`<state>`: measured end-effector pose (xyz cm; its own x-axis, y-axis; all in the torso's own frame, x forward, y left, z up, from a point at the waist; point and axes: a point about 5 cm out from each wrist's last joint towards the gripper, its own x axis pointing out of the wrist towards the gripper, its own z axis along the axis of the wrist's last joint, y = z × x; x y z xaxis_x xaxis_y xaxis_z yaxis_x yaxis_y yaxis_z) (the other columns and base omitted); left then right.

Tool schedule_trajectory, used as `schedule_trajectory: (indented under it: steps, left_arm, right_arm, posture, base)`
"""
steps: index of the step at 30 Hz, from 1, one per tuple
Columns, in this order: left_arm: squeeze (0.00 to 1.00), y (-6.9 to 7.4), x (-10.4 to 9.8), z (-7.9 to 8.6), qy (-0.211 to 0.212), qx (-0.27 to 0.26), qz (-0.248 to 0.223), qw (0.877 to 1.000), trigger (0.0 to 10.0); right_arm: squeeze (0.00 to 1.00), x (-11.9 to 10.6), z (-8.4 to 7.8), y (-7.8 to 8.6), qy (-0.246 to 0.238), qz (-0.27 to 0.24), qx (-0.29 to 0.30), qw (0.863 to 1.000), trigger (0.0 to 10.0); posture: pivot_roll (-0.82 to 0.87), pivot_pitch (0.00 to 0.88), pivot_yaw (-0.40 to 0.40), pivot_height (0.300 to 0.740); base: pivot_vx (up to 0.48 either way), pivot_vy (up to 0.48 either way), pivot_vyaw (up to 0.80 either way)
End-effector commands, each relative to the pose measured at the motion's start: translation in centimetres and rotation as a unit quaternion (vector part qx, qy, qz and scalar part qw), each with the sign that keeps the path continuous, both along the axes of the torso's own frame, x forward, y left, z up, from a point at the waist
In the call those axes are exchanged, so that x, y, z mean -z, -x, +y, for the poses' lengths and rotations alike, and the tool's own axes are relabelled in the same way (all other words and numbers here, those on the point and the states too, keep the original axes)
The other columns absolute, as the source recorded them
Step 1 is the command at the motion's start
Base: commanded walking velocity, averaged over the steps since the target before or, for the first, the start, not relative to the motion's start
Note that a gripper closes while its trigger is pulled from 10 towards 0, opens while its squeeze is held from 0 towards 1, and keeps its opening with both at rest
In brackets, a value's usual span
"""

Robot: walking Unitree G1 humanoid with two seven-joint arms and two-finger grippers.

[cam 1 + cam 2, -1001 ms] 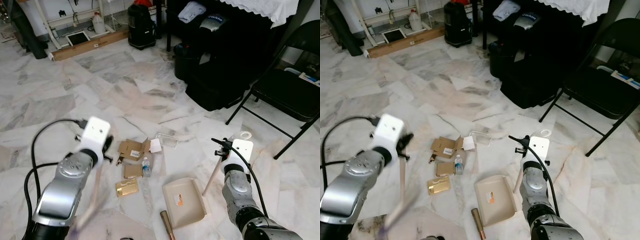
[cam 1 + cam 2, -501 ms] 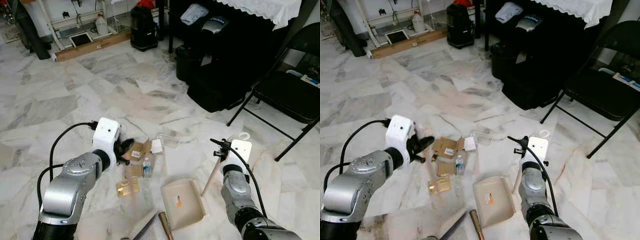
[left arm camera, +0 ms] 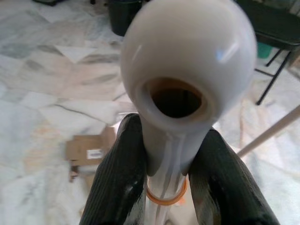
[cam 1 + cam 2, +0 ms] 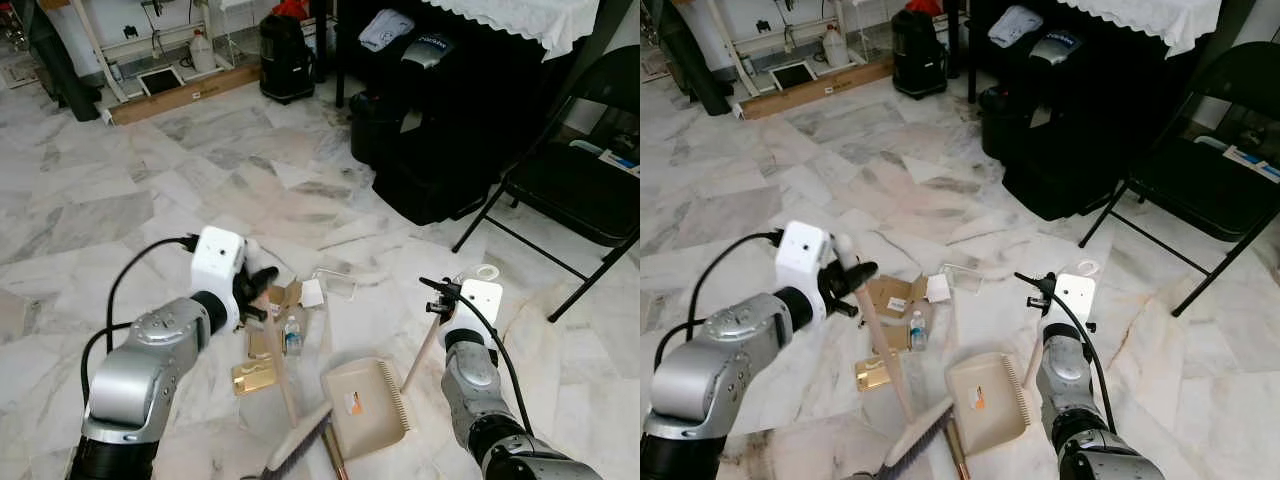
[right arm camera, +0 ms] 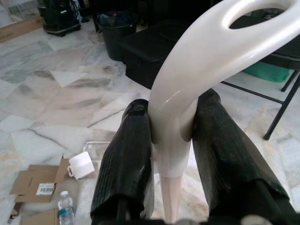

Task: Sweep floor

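Note:
My left gripper [image 4: 258, 290] is shut on the pale broom handle [image 4: 880, 350], whose rounded white end [image 3: 185, 61] sticks up between the black fingers [image 3: 117, 173]. The broom head [image 4: 300, 450] rests on the floor beside the beige dustpan [image 4: 365, 405]. My right gripper [image 5: 171, 140] is shut on the dustpan's white loop handle [image 5: 220, 51], holding its wooden pole [image 4: 422, 355] upright. Litter lies between them: cardboard pieces [image 4: 265, 298], a small bottle [image 4: 291, 335], a gold box [image 4: 253, 376], a white cup [image 4: 312, 292] and a clear plastic tub [image 4: 333, 282].
A black folding chair [image 4: 570, 180] stands at the right. Black bins and boxes [image 4: 430, 170] sit beyond the litter, with a black vacuum [image 4: 285, 60] and a wooden plank [image 4: 180, 95] farther back. Marble floor [image 4: 120, 210] spreads open to the left.
My left arm has swung the broom to the right: its head went from the lower left to right beside the dustpan. The right gripper and dustpan have stayed put.

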<state>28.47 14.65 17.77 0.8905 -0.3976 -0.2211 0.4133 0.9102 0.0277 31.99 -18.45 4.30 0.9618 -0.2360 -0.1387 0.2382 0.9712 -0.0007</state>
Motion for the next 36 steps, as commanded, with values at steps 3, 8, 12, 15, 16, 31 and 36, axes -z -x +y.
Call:
schedule_trajectory:
  steps: [3,8,12,15,16,31,36]
  left_arm:
    - [0.0,0.6,-1.0,0.0,-0.028,0.029,-0.021,0.999,10.0]
    - [0.0,1.2,0.0,0.3,-0.051,0.053,-0.006,0.997,10.0]
    - [0.0,0.4,0.3,1.4,-0.049,-0.008,-0.068,0.996,10.0]
    - [0.0,0.6,1.1,1.8,-0.028,-0.044,-0.081,0.995,10.0]
    - [0.0,0.6,1.1,1.8,-0.028,-0.044,-0.081,0.995,10.0]
    - [0.0,0.9,1.9,1.9,0.004,-0.069,-0.116,0.991,10.0]
    - [0.0,0.9,1.9,2.0,0.004,-0.078,-0.124,0.989,10.0]
  right_arm:
    - [0.0,0.5,0.2,0.3,-0.005,0.012,0.001,1.0,10.0]
    - [0.0,0.5,0.4,0.3,-0.006,0.012,-0.002,1.0,10.0]
    - [0.0,0.5,0.4,0.2,-0.008,0.011,-0.002,1.0,10.0]
    - [0.0,0.4,0.4,0.2,-0.008,0.01,-0.002,1.0,10.0]
    - [0.0,0.4,0.4,0.2,-0.008,0.01,-0.002,1.0,10.0]
    - [0.0,0.4,0.3,0.3,-0.008,0.008,-0.001,1.0,10.0]
    - [0.0,0.5,0.2,0.3,-0.008,0.008,0.001,1.0,10.0]
  posture:
    - [0.18,0.095,0.022,0.74]
    - [0.18,0.095,0.022,0.74]
    - [0.18,0.094,0.023,0.74]
    - [0.18,0.094,0.023,0.74]
    - [0.18,0.094,0.023,0.74]
    - [0.18,0.097,0.023,0.74]
    - [0.18,0.097,0.023,0.74]
  base:
    - [0.0,0.0,0.0]
    - [0.0,0.0,0.0]
    - [0.0,0.0,0.0]
    - [0.0,0.0,0.0]
    - [0.0,0.0,0.0]
    - [-0.064,0.0,0.0]
    - [0.0,0.0,0.0]
